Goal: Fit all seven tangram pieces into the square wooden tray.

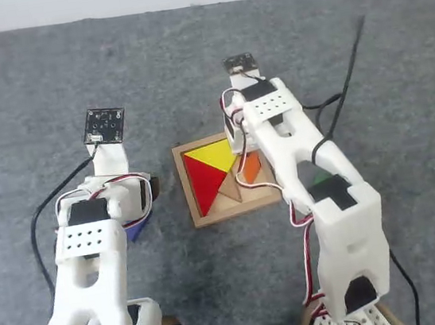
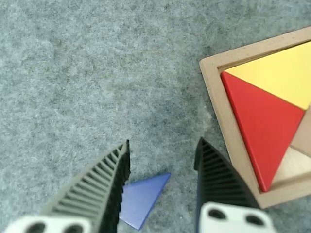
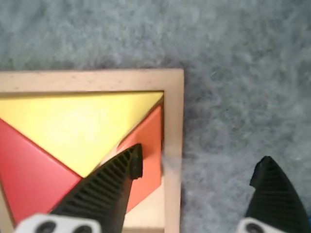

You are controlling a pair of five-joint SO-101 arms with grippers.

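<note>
On grey mat [image 1: 47, 89], wooden tray [image 1: 184, 179]: yellow triangle [image 1: 215, 156], red triangle [image 1: 202, 182], orange piece [image 1: 250, 168] seated. Right gripper [image 3: 200, 160] spread astride tray rim, empty. Left gripper [image 2: 163, 148] spread above blue triangle [image 2: 143, 196], loose on mat beside tray. Likely light, stiff, thin, slick: pinch across edges.

Pieces half covered by the arms

The blue triangle [image 2: 146, 194] lies between the left gripper's [image 2: 164, 143] fingers, one side tucked behind a finger; from above, that arm hides most of it. A finger of the right gripper [image 3: 201, 155] covers part of the orange piece [image 3: 153, 143]. The wooden tray [image 3: 173, 121] runs off the edge beside it. A green patch [image 1: 318, 175] under the right arm is too covered to identify.
</note>
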